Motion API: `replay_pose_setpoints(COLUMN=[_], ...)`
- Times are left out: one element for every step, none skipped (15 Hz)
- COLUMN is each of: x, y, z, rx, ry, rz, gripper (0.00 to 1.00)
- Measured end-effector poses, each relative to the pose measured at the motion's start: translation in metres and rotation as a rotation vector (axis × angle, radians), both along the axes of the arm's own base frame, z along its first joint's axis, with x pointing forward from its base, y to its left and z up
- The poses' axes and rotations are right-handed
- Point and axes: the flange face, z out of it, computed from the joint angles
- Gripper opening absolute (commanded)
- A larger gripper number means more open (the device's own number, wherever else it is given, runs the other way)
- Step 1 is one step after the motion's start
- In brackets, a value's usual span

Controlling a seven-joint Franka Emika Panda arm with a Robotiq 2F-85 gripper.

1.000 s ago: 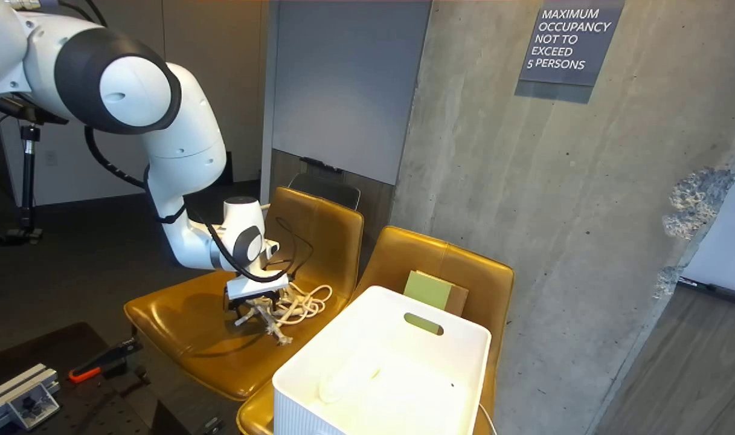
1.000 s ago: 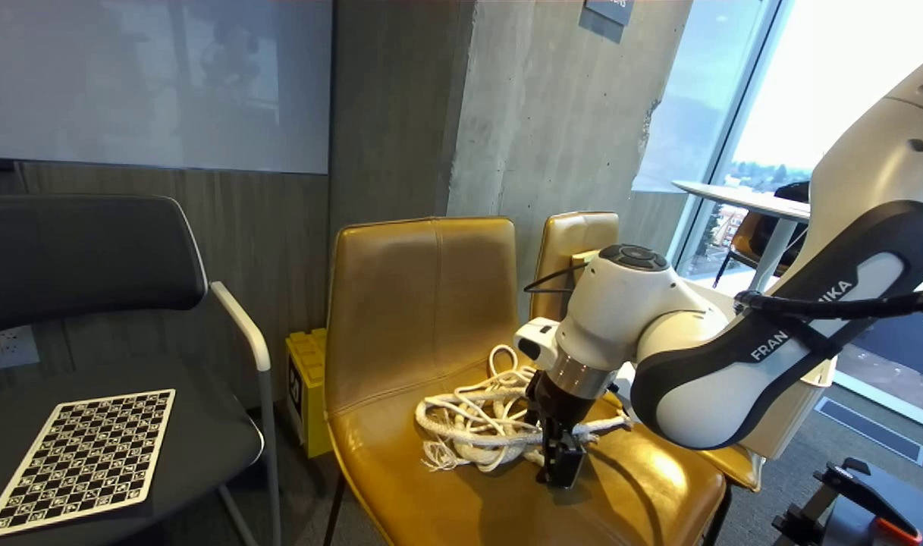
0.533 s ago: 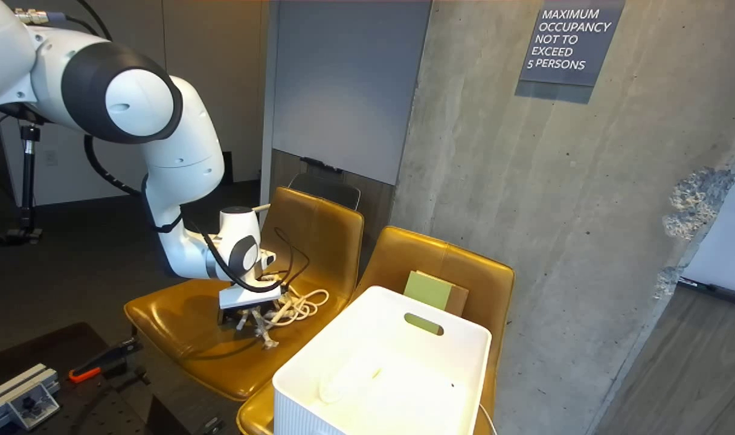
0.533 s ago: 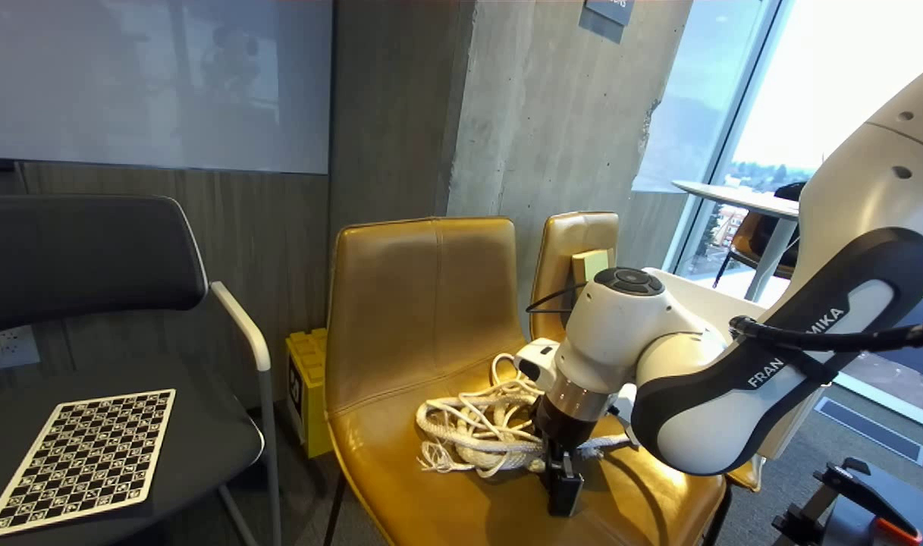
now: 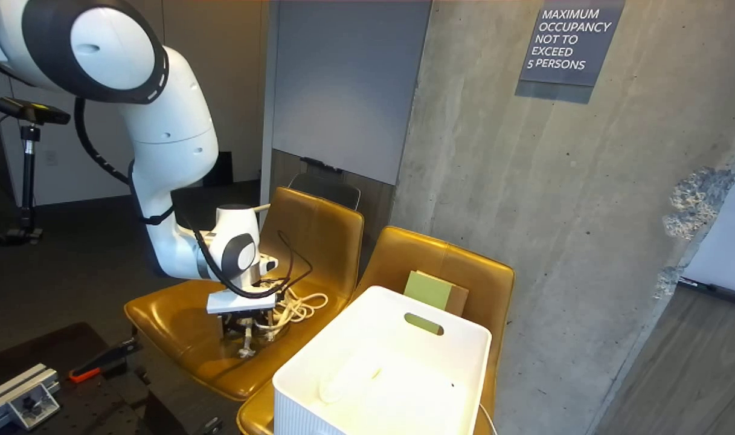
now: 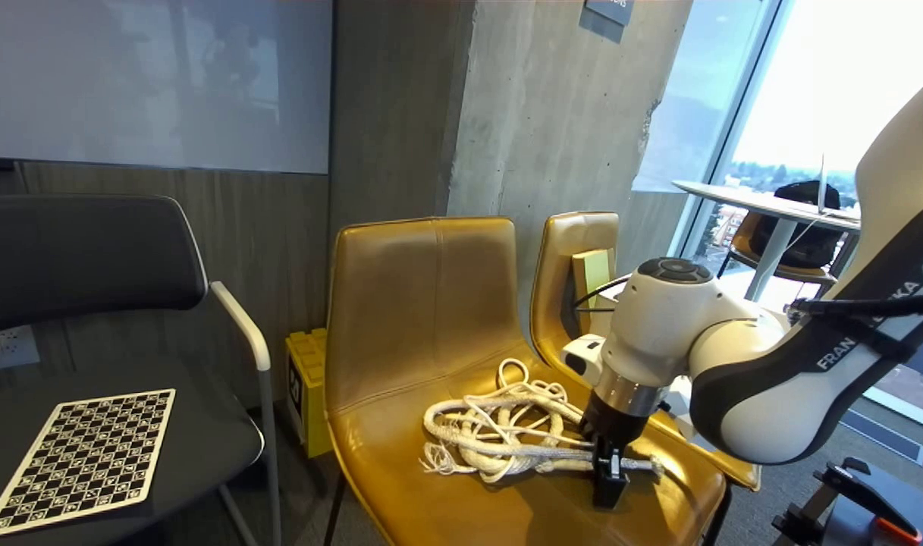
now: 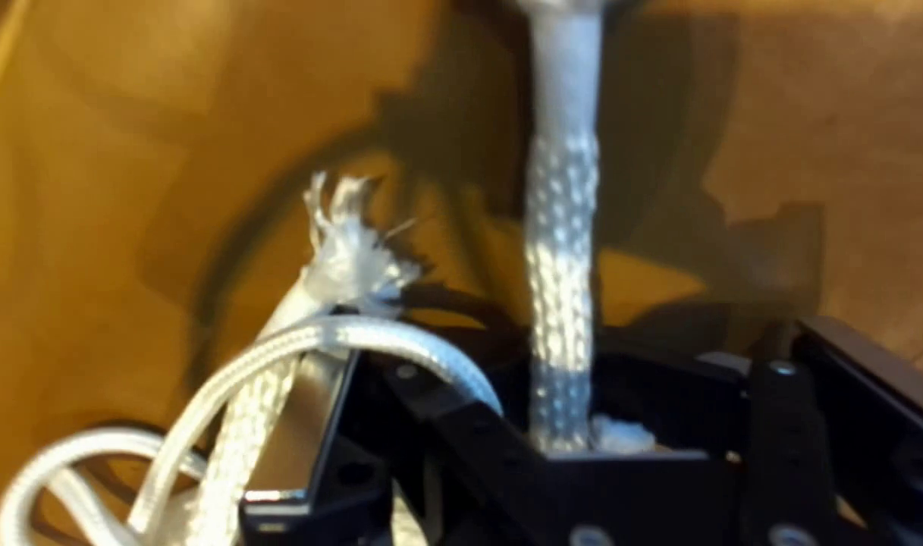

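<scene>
Wrist view | two fingers, closed | one thick rope strand between

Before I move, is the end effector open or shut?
The end effector is shut: the wrist view shows its fingers closed, rope between them.

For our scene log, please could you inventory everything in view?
near chairs: two, tan, side by side
bin: one, white, on one chair
rope: one tangle, white, on the other
block: one, green and brown, behind bin
armchair: one, black, near wall
checkerboard: one, black and white, on armchair
box: one, yellow, on floor
pillar: one, grey, behind chairs
sign: one, bluish, on pillar
whiteboard: at least one, pale, on wall
round table: one, white, by window
camera: one, black, on stand
tool: one, black and orange, near chairs
arm: one, white and black, above rope
gripper: one, black, closed, pinching rope
</scene>
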Motion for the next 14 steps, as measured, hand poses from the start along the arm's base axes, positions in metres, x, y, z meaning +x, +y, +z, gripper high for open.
replay_pose_setpoints(x=[-0.002,0.0,0.003,0.007,0.012,0.016,0.02,0.024,0.027,0.03,0.032,0.034,0.035,0.037], y=[-0.013,-0.027,-0.041,-0.055,-0.069,-0.082,-0.096,-0.111,-0.124,-0.137,-0.149,-0.16,-0.169,-0.177], z=[0.012,0.029,0.047,0.067,0.087,0.108,0.129,0.15,0.172,0.193,0.212,0.23,0.245,0.258], rx=[-0.003,-0.005,-0.005,0.0,0.006,0.015,0.026,0.038,0.05,0.062,0.072,0.083,0.095,0.105], ry=[-0.003,-0.012,-0.023,-0.038,-0.052,-0.065,-0.077,-0.088,-0.097,-0.104,-0.111,-0.117,-0.121,-0.126], rz=[-0.018,-0.038,-0.057,-0.075,-0.093,-0.11,-0.126,-0.14,-0.15,-0.159,-0.166,-0.172,-0.176,-0.179], gripper=[0.0,0.0,0.0,0.0,0.0,0.0,0.0,0.0,0.0,0.0,0.0,0.0,0.0,0.0])
